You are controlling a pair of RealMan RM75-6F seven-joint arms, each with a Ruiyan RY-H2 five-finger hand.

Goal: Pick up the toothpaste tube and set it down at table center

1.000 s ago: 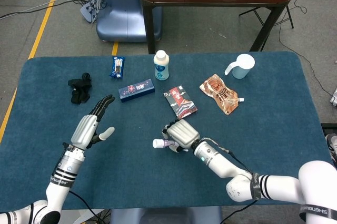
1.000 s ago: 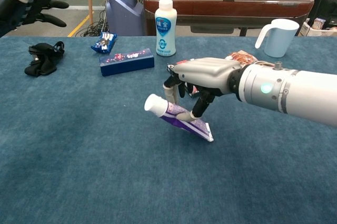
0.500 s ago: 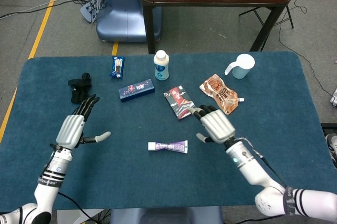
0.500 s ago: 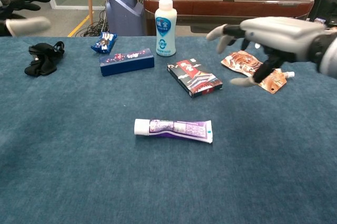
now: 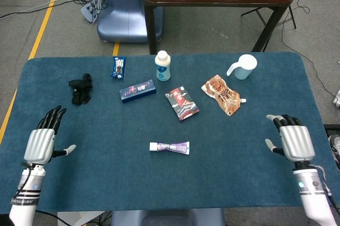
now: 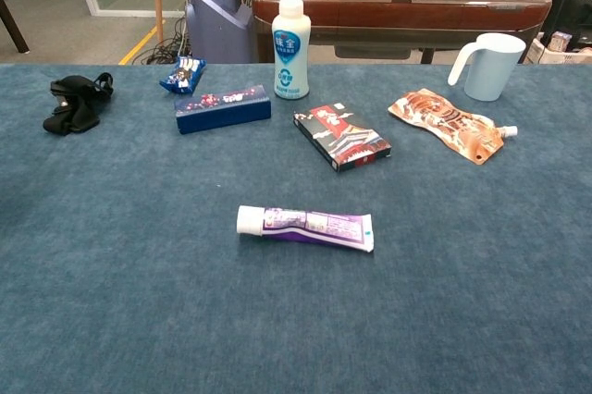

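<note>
The toothpaste tube (image 5: 169, 147) lies flat near the tabletop (image 5: 239, 183) center, long axis 9-to-3, cap toward 9. Both hands hold nothing, fingers spread: right hand (image 5: 295, 142) at 3, left hand (image 5: 41, 144) at 9, similarly far.

left hand (image 5: 41, 145) at the near left, fingers spread and pointing far, thumb out to the right, holding nothing. right hand (image 5: 295, 141) at the near right, likewise spread and empty.
</note>
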